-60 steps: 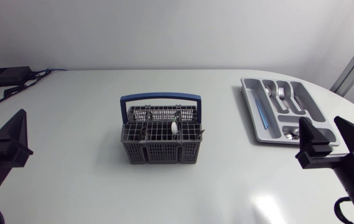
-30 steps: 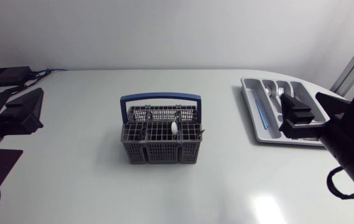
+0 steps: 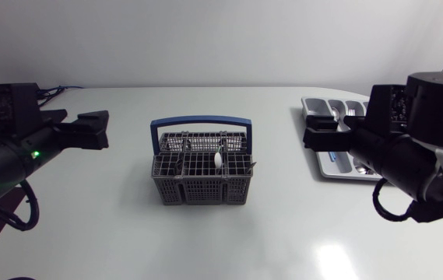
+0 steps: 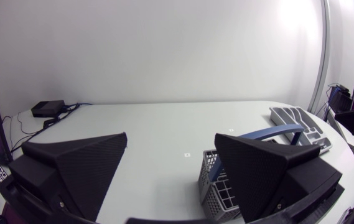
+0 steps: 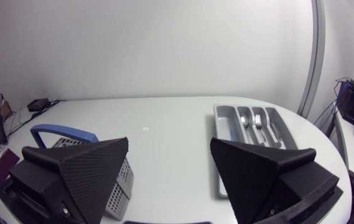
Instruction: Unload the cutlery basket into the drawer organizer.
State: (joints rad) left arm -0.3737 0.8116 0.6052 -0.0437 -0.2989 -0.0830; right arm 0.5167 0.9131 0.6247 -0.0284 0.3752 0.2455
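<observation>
- While the cutlery basket (image 3: 202, 175) sits put mid-desk, what differs from a second ago?
- Both arms have swung in from the side edges. The left gripper (image 3: 93, 129) was low at the left edge and is now level with the basket's blue handle (image 3: 200, 122), well apart from it. The right gripper (image 3: 318, 138) has moved in front of the drawer organizer (image 3: 308, 105) by the right edge and hides its middle and right part from the head view.
- Claws?
- Both released. Fingers are spread wide with nothing between them, and the wrist views agree.
- Pose?
- Each arm reaches inward above the desk (image 3: 205, 241), fingers pointing toward the basket from either side.
- Cargo?
- One pale utensil (image 3: 218, 159) stands in the basket's middle. Forks and spoons (image 3: 351, 114) lie in the organizer's far slots. Neither container has shifted.
</observation>
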